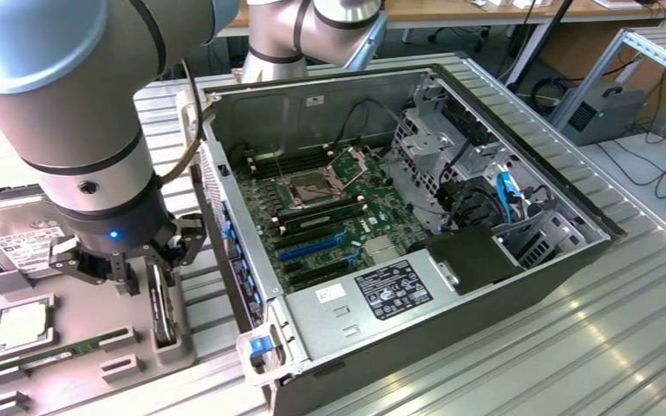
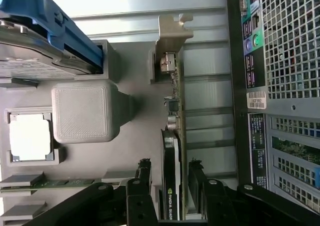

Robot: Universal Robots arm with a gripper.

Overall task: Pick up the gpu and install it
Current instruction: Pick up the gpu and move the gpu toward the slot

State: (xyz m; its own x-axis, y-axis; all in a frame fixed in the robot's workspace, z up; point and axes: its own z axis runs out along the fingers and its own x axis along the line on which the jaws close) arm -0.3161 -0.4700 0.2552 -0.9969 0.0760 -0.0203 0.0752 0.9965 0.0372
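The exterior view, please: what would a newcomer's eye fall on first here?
The open computer case lies in the middle with its green circuit board bared. At the exterior view's left, the big grey arm hangs over a grey tray. There its tool straddles the graphics card standing on edge, jaws open on either side of it.

The desk [image 1: 610, 347] is ribbed metal. An open computer case [image 1: 449, 340] and a grey parts tray [image 1: 79, 314] lie on it.
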